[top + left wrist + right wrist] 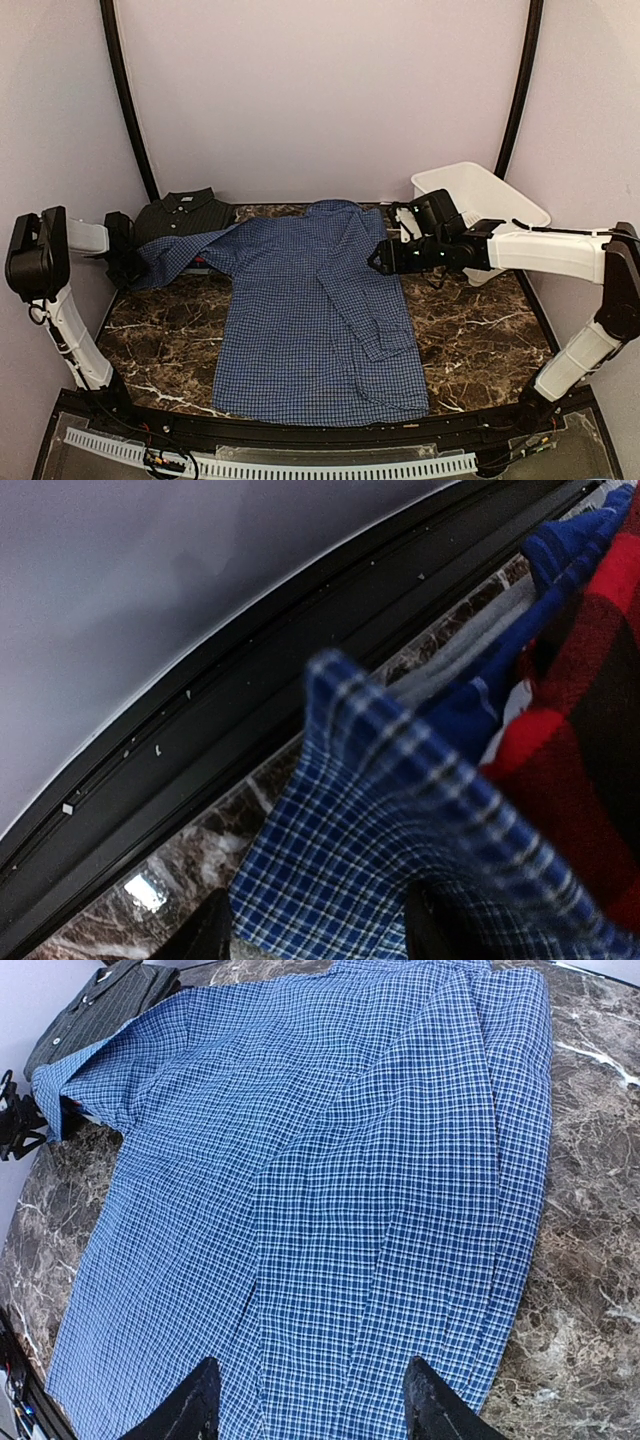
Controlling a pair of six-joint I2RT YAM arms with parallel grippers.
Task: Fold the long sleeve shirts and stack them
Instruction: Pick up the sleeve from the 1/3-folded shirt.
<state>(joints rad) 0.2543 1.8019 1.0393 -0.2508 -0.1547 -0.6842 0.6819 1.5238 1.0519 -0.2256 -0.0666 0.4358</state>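
Blue shirt [320, 330] spread flat on the surface [485, 345], one sleeve stretched left toward the dark shirt [185, 212]. Left claw [133, 268] open, fingers straddling that cuff. Right claw [377, 262] open, empty, over the shirt's right shoulder.

Robot laboratory test cell. A dark marble-patterned desk [480, 340] is enclosed on three sides by plain, pale, unfurnished walls [320, 90], with black curved poles [125, 100] rising at the two rear corners. The left arm [70, 320] and the right arm [550, 250], white-shelled with black joints, are bolted at the near edge. A white slotted cable duct [300, 465] with loose wiring beside it runs along the front. The only household items are a blue checked shirt [310, 310] spread on the desk, a dark shirt and other clothes at the rear left, and a white plastic basket [480, 195] at the rear right.
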